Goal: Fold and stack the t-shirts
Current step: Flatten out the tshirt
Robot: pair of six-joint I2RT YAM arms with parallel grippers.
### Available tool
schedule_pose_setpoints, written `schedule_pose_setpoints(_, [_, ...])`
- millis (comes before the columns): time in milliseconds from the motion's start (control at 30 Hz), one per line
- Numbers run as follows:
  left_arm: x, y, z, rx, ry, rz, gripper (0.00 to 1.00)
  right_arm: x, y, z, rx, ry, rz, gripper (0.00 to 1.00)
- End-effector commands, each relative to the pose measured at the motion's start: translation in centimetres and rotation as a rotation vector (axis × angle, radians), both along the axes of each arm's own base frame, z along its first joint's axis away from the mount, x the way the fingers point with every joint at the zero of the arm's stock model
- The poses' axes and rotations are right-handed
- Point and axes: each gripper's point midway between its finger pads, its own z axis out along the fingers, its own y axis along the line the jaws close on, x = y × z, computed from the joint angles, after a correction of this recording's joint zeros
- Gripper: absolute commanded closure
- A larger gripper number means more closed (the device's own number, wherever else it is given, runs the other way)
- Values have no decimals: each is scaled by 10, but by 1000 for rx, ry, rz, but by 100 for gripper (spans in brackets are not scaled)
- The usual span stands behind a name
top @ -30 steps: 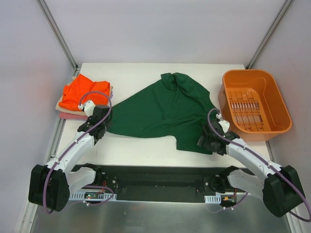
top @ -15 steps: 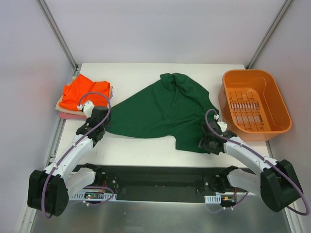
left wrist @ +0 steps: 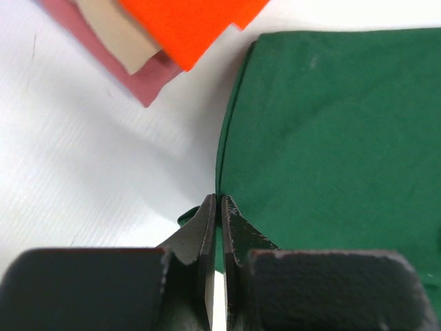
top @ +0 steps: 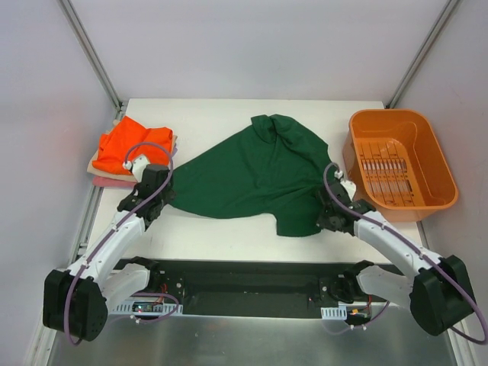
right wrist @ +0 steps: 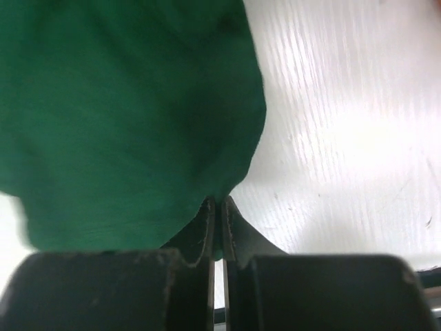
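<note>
Green t-shirt (top: 252,175) stretches left-to-right across the table (top: 229,114)

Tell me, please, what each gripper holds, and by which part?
Both hold the dark green t-shirt: the left gripper pinches the edge on its left side, the right gripper the edge on its right side.

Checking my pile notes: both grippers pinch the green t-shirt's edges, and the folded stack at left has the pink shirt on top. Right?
No: the orange t-shirt is on top; the pink t-shirt lies lowest, under the cream t-shirt, as the left wrist view shows. The left gripper and right gripper do pinch edges of the green t-shirt.
</note>
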Motion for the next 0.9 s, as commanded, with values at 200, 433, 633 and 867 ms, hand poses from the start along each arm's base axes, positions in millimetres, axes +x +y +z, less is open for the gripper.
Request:
schedule_pose_setpoints(200, [29, -15, 188, -31, -387, -134, 100, 73, -20, 247, 17, -599, 9, 99])
schedule_pose_setpoints(433, [-10, -8, 351, -50, -739, -166, 100, 32, -46, 459, 54, -1039, 52, 99])
schedule_pose_setpoints(633, [-98, -23, 459, -136, -1047, -361, 100, -42, -68, 571, 147, -1318, 82, 99])
schedule_pose_setpoints(867, [-163, -15, 523, -126, -1241, -414, 100, -101, -86, 632, 226, -1582, 91, 99])
